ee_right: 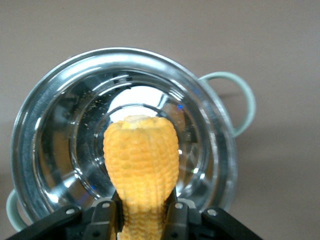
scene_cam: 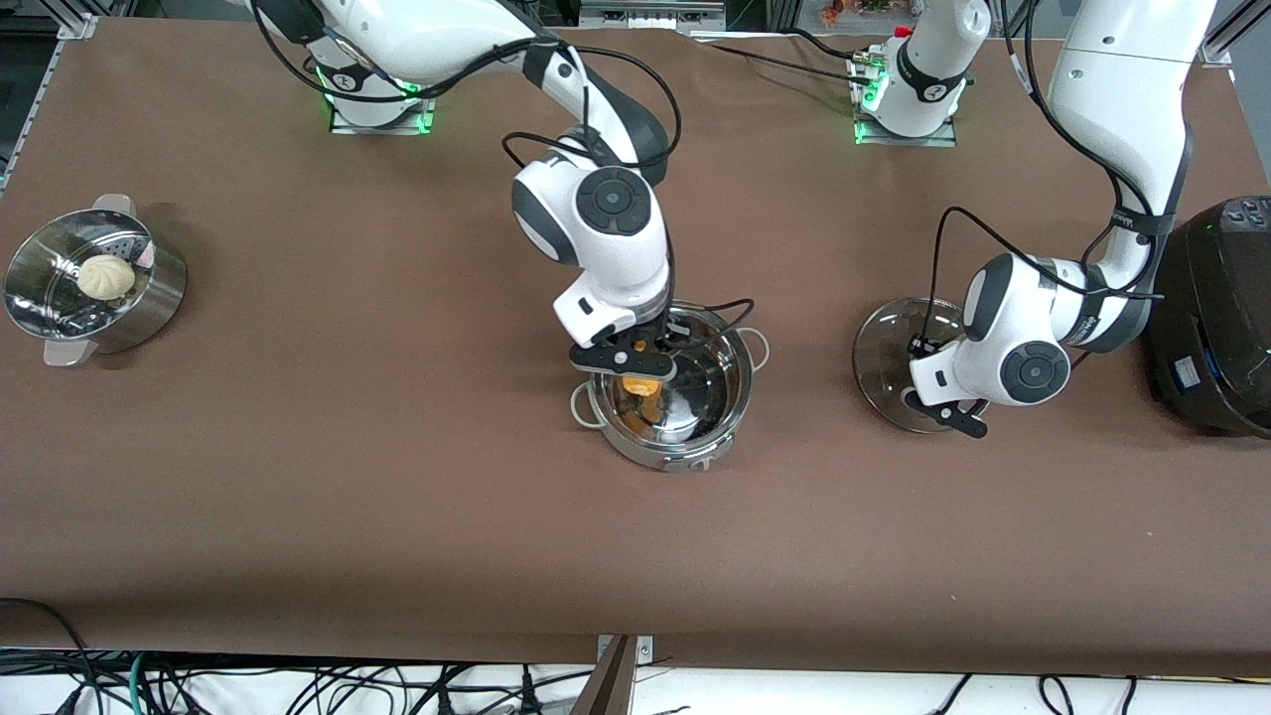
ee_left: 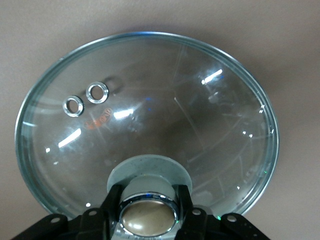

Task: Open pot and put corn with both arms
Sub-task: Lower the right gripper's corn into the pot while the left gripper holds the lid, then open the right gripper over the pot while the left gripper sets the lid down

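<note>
At mid-bench, the right gripper (scene_cam: 635, 369) hangs over the open pot (scene_cam: 685, 437), and its wrist view shows its fingers (ee_right: 176, 215) clamping the corn (ee_right: 141, 165) end-down above the bowl. Toward the left arm's end, the left gripper (scene_cam: 943, 407) grips the copper knob (ee_left: 147, 216) of the glass lid (ee_left: 200, 125) resting on the bench (scene_cam: 397, 516).

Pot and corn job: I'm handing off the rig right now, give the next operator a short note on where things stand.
Right gripper: shut on the corn, held over the open pot.
Left gripper: shut on the knob of the glass lid, which is at the table beside the pot, toward the left arm's end, near the black rice cooker.
Done: pot opened, corn picked up and brought over it.
Left: release the corn into the pot.
</note>
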You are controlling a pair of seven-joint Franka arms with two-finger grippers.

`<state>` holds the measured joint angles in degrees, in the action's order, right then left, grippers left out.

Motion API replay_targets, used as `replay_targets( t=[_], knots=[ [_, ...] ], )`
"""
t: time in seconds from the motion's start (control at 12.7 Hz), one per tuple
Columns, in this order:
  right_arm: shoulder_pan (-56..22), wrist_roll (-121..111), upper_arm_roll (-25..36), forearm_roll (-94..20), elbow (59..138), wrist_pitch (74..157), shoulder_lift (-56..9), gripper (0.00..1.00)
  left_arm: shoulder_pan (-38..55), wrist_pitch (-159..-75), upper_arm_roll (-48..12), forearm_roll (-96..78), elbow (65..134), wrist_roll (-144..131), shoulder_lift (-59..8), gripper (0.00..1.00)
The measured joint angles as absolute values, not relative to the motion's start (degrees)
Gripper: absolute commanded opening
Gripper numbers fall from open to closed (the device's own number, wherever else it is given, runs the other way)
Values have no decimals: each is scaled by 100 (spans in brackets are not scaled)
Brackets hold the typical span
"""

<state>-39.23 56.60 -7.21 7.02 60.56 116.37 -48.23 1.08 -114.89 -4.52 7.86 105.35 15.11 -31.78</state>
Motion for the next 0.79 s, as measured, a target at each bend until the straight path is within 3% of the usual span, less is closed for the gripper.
replay_targets(
  t=[0.24, 0.39, 0.63, 0.79],
  knots=[
    [-3998, 5803, -699, 707, 5945, 11881, -5076, 8, 97, -11485, -456, 786, 10535, 1514, -3187, 100],
    [-3998, 5804, -693, 707, 5915, 11980, -5168, 16, 90, -11484, -456, 786, 10515, 1514, -3186, 100],
    [-3997, 5804, -689, 708, 5909, 12113, -5265, 19, 41, -11472, -455, 786, 10408, 1513, -3156, 100],
    [-3997, 5804, -683, 708, 5907, 12179, -5323, 52, 38, -11350, -473, 786, 10240, 1513, -2986, 100]
  ],
)
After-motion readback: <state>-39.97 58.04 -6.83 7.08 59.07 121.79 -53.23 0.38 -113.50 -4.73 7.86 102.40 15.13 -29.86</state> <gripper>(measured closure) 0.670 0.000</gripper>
